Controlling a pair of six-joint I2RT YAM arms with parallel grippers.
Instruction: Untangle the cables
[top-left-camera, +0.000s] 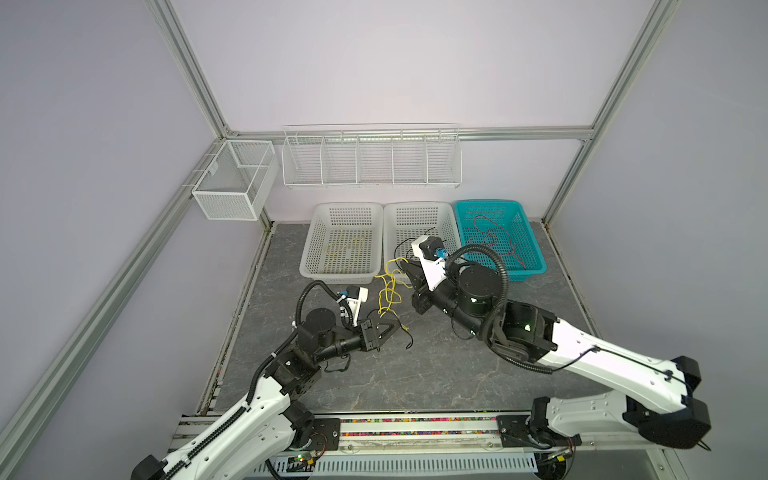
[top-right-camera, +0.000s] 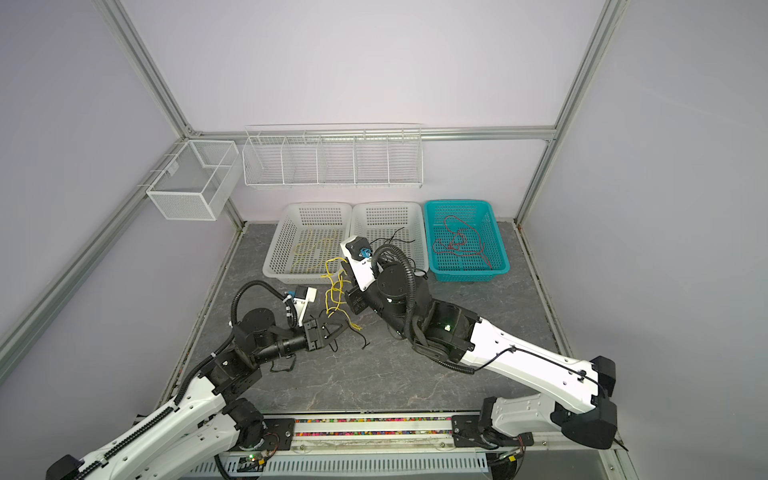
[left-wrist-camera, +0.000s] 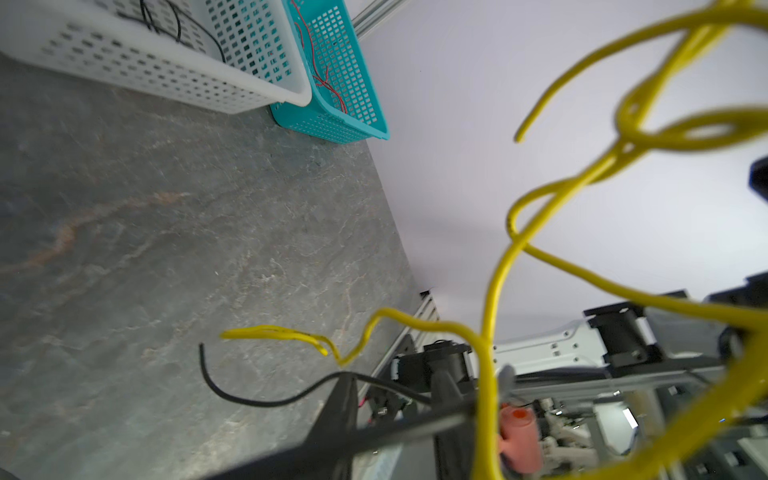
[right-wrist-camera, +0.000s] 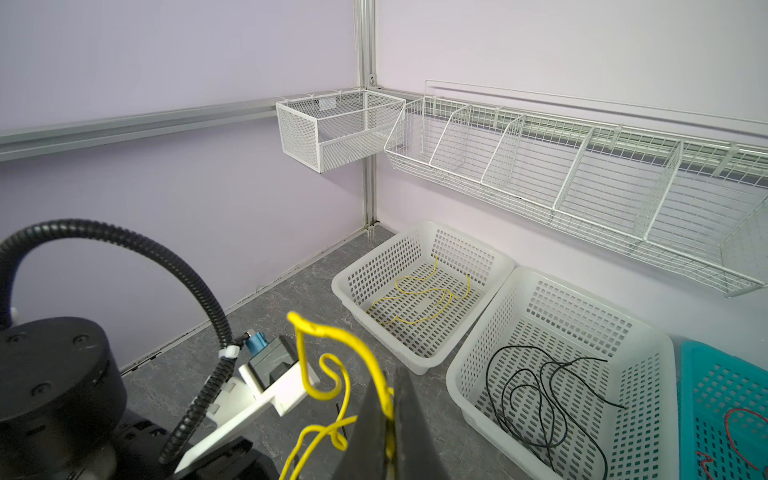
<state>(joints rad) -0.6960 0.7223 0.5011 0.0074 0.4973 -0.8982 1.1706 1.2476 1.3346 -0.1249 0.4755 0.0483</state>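
1. The yellow cable (top-left-camera: 388, 291) hangs in curly loops over the tabletop (top-left-camera: 415, 374), just in front of the baskets along its far edge. Its lower strands reach down to a black cable (top-left-camera: 406, 337) draped in the air across the left gripper, and the two seem to cross there.
2. The right gripper (top-left-camera: 409, 274) has its jaws pressed together on the upper part of the yellow cable and holds it aloft. The right wrist view shows the strand pinched between the dark fingers (right-wrist-camera: 374, 419).
3. The left gripper (top-left-camera: 395, 326) sits well above the tabletop beside the black cable with its jaws narrow. In the left wrist view the black cable runs across its fingers (left-wrist-camera: 340, 407), with a yellow strand just beside them. Whether the jaws pinch anything cannot be told.
4. The step in hand looks like parting yellow from black. It would go best if the left gripper held the black cable alone, close to the crossing and low on the tabletop.
5. The right gripper should then draw the yellow cable up and away slowly, so that the loops slide open rather than cinch tight.
6. The main risk is a yellow strand caught in the left jaws, which would drag both cables together.
7. Sorted cables lie along the far edge:
   - The left white basket (top-left-camera: 307, 249) holds yellow cables (top-left-camera: 345, 249).
   - The middle white basket (top-left-camera: 388, 224) holds black cables (right-wrist-camera: 540, 399).
   - The teal basket (top-left-camera: 534, 245), toward the far right corner, holds red cables (top-left-camera: 494, 237).
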